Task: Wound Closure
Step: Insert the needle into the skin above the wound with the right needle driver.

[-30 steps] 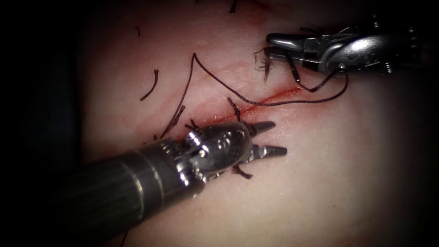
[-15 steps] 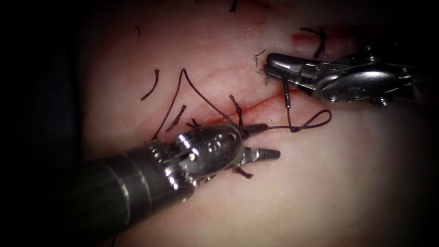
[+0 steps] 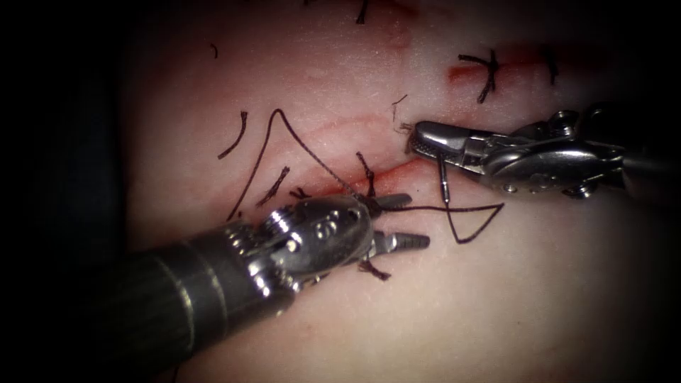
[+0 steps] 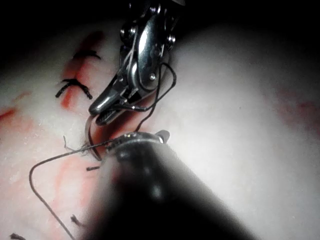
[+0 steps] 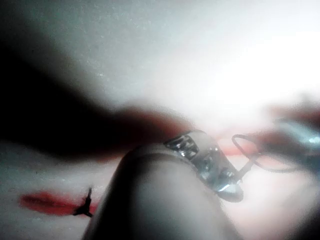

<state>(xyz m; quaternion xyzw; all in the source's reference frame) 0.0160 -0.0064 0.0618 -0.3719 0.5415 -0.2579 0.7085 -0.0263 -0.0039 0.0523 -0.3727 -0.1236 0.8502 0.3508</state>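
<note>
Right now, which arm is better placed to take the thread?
Probably left: the left tool is open, empty, thread crossing its tip. The right tool is shut on the needle, seemingly free of the tissue.

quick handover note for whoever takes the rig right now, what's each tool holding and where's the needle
Right tool: jaws shut on the needle near its thread end; the needle hangs below the jaws, out of the tissue.
Left tool: jaws open, holding nothing, tips at the cut.
Thread: runs from the needle in a loose loop right of the left tool, then across its upper jaw and up over the tissue left of the cut.
Done: tied stitches at the cut's upper right.
Left: the cut beside the tools is open.
</note>
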